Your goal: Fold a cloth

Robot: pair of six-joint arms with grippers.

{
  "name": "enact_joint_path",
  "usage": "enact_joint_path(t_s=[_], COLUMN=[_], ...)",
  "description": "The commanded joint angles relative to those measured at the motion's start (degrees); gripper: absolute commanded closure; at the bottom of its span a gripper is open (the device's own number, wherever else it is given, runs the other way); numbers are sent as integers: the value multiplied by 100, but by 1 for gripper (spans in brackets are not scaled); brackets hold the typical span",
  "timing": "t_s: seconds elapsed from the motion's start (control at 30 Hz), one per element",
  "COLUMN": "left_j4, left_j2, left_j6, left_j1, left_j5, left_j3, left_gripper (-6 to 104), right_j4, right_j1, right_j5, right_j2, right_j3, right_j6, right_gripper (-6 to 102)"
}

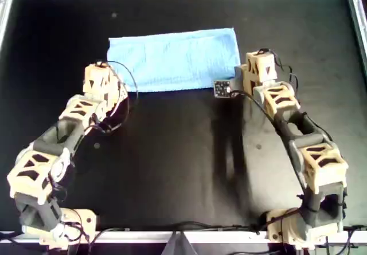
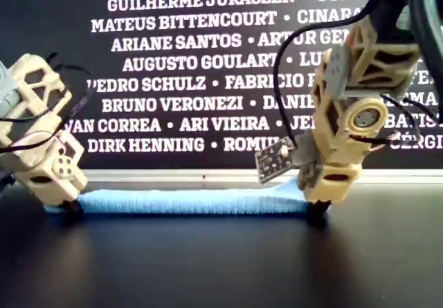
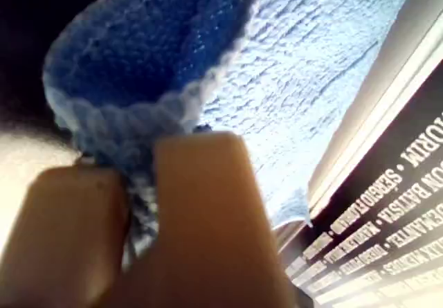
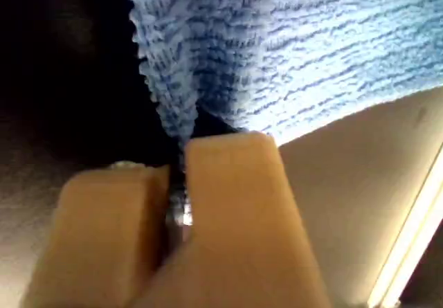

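Behind the black table (image 1: 183,169) a dark wall (image 2: 208,66) printed with white names is seen in the exterior view. On the table, in the upper middle of the overhead view, the cloth (image 1: 175,59) is laid as a light blue, wide rectangle, folded in two layers. The left gripper (image 3: 135,176) is closed on the cloth's lower corner at the overhead view's left; a bunch of fabric is pinched between its fingers (image 3: 208,218). The right gripper (image 4: 178,176) is clamped on the cloth's edge at the lower corner on the overhead view's right, with the fabric squeezed between its fingers (image 4: 235,211).
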Motion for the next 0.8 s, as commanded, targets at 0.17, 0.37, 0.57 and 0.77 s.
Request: enact_joint_path(t_s=[0.17, 0.37, 0.57, 0.77], left_j4=[70, 70, 70, 70], left_j2=[1600, 2391, 3331, 3973], left_j6=[0, -9, -9, -9], left_j1=[-132, -141, -149, -149], left_j5=[18, 26, 26, 26], left_j3=[888, 1740, 2698, 3586], left_gripper=[99, 99, 99, 99], right_j4=[62, 62, 53, 53], right_j1=[-132, -123, -44, -35], right_j5=[62, 18, -26, -35], right_j2=[1881, 2953, 4175, 5159], right_j3=[1266, 2470, 3735, 4939], right_j6=[35, 35, 35, 35], right_gripper=[97, 97, 97, 97])
